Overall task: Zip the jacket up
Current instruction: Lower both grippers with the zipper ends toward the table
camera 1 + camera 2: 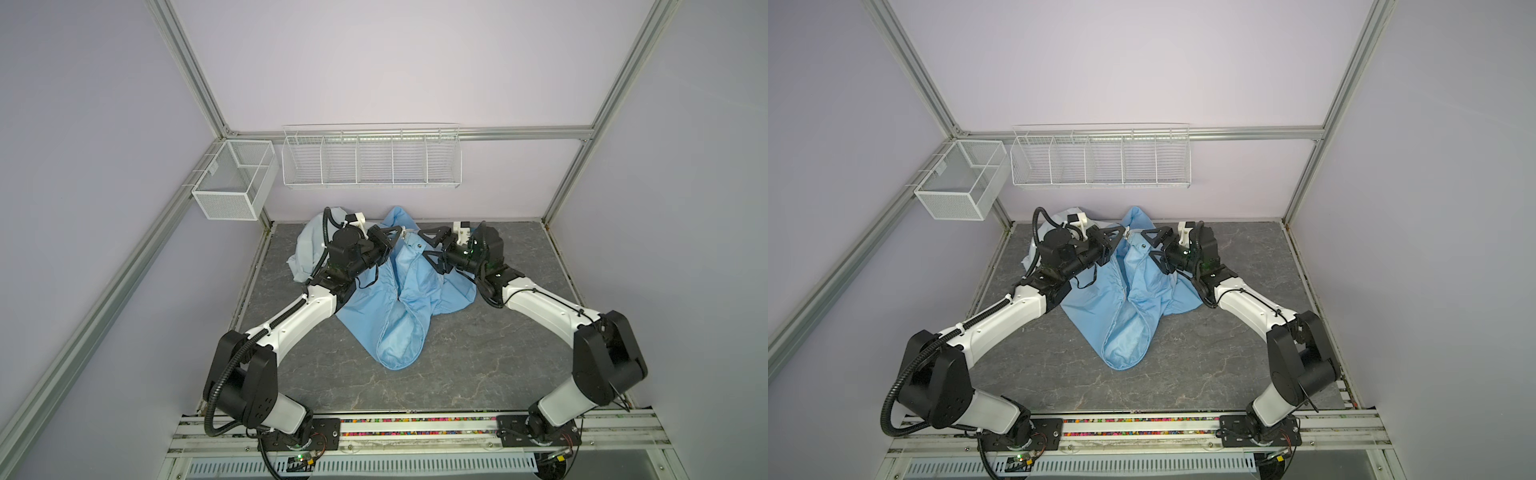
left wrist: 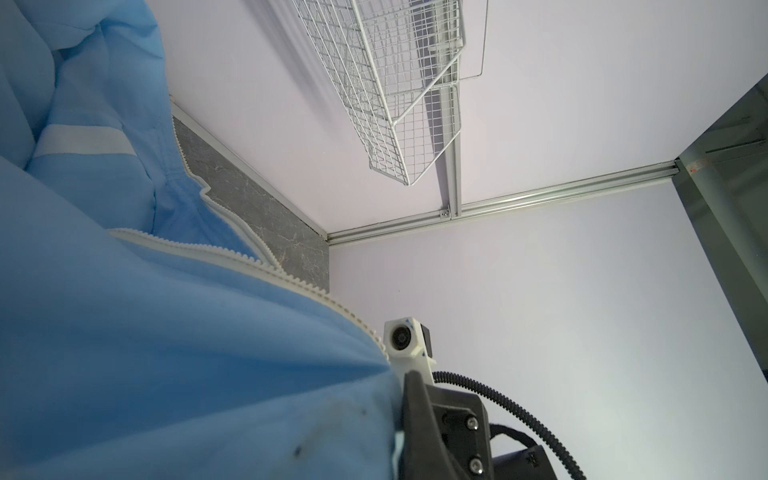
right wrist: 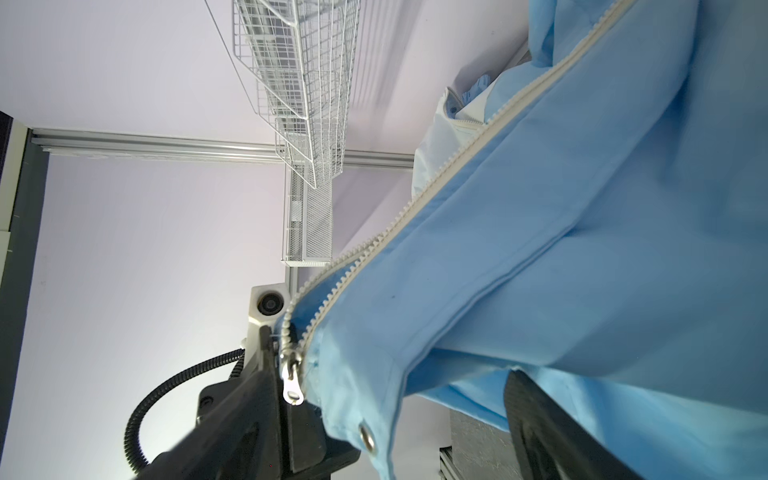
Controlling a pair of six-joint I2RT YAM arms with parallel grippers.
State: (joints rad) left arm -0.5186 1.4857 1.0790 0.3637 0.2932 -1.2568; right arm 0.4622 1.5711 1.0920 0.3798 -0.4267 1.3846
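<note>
jacket (image 1: 409, 307) lies in a heap on the bench (image 1: 478, 353), in the middle and toward the far edge, with its pale part reaching to the far left corner. my left claw (image 1: 399, 235) is pressed together on the front edge of it, right at the end of the zipper (image 3: 436, 178), and holds this point lifted above the bench. my right claw (image 1: 424, 245) stands just beside, facing the left one, with its jaws wide apart and clamped on nothing; cloth only passes near one finger (image 3: 540, 424) in the right wrist view.

the slider (image 3: 291, 365) sits close against the left claw, and its pull tab (image 3: 294, 390) hangs free. just past the slider the two rows of white teeth go apart from each other, so i judge the halves are joined in the slider but the closing itself is hardly begun. further along i cannot tell if the teeth are locked or only lie side by side. what is left, i think: to take the pull tab with the right claw and draw the slider along the whole zipper, while the left claw holds the end tight.
</note>
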